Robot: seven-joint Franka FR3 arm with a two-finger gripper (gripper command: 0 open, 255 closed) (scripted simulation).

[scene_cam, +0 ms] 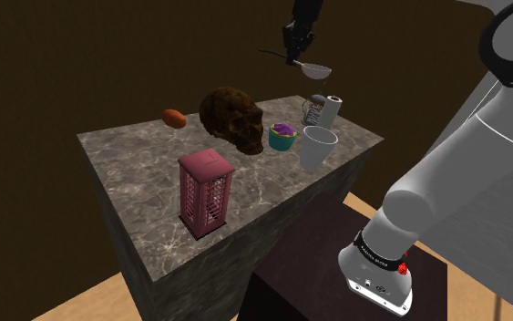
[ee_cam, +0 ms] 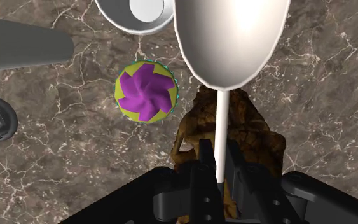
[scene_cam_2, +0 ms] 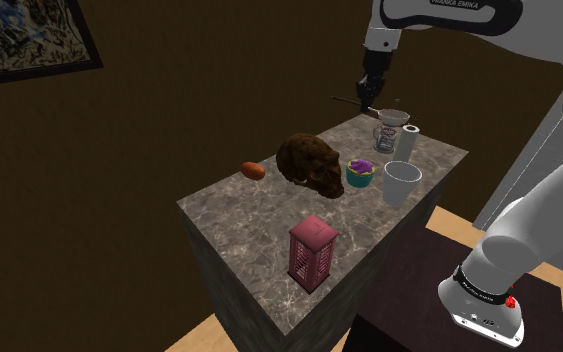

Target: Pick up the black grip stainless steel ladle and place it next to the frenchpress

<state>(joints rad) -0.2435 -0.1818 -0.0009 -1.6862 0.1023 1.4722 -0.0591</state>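
I see my gripper [ee_cam: 217, 159] clenched on the thin stem of the ladle [ee_cam: 229, 44], whose pale bowl juts out ahead of the fingers. The ladle hangs in the air over the marble table [scene_cam: 136, 173], close to the french press [scene_cam: 312, 110].

We saw a white arm [scene_cam_2: 534, 220] of glossy rounded shells with dark joints, one link lettered FRANKA EMIKA. A collar bore a small red mark [scene_cam: 400, 268], and the gripper [ee_cam: 219, 162] was all black.
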